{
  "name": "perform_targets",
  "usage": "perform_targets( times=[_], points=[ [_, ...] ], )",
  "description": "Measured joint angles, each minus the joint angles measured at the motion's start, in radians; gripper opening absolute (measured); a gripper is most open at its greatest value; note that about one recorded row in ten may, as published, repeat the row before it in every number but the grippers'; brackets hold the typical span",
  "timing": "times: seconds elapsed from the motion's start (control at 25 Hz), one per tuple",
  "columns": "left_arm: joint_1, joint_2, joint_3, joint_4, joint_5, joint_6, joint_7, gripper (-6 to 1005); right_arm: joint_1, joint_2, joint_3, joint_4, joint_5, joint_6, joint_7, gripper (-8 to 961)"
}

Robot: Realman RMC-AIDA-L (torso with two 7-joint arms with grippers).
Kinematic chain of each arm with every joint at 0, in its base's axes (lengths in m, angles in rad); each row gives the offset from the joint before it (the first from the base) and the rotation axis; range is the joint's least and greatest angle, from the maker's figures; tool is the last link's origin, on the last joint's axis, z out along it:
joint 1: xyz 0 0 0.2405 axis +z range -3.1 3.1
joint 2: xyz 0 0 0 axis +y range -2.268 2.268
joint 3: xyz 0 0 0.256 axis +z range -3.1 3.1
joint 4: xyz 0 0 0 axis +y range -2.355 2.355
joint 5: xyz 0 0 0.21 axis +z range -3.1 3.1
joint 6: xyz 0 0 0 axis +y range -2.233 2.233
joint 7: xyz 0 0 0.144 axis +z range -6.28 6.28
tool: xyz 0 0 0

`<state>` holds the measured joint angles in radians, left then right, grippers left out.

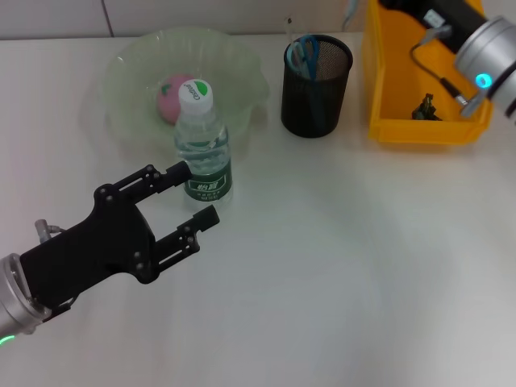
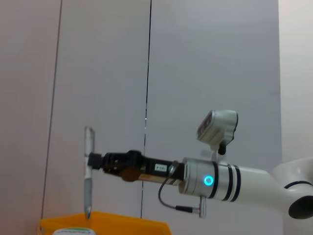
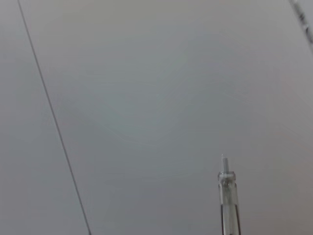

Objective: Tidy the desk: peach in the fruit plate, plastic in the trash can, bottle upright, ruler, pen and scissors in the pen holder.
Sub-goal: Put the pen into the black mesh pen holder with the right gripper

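The bottle [image 1: 201, 137] stands upright in front of the fruit plate [image 1: 129, 113], which holds the pink peach [image 1: 171, 98]. My left gripper [image 1: 197, 192] is open, its fingertips raised just in front of the bottle without clamping it. The black mesh pen holder [image 1: 316, 85] contains the blue-handled scissors [image 1: 304, 52]. In the left wrist view my right gripper [image 2: 92, 160] is shut on the pen [image 2: 87, 196], which hangs vertically above the yellow trash can [image 2: 112, 225]. The pen's tip [image 3: 227, 196] shows in the right wrist view. The ruler and plastic I cannot make out.
The yellow trash can [image 1: 387, 89] stands at the back right, right of the pen holder, with a small dark item [image 1: 426, 106] inside. My right arm [image 1: 488, 48] reaches over it. White tabletop [image 1: 347, 258] spreads across the front and middle.
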<state>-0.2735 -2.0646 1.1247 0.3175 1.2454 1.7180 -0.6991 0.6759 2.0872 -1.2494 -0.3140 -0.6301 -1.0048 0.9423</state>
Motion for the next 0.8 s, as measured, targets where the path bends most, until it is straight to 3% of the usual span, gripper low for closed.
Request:
perform_targets(
  times=[0.16, 0.56, 0.8],
  points=[
    [-0.001, 0.0, -0.004, -0.004, 0.0, -0.001, 0.002, 663, 0.032, 0.003, -0.028, 0.037, -0.003, 0.041, -0.032, 256],
    [-0.001, -0.001, -0.005, -0.005, 0.0, -0.001, 0.004, 664, 0.027, 0.005, -0.089, 0.042, 0.001, 0.072, -0.026, 294],
    [0.006, -0.002, -0.004, -0.005, 0.0, 0.009, 0.004, 664, 0.002, 0.0, -0.089, 0.037, -0.007, 0.0, 0.02, 479]
  ],
)
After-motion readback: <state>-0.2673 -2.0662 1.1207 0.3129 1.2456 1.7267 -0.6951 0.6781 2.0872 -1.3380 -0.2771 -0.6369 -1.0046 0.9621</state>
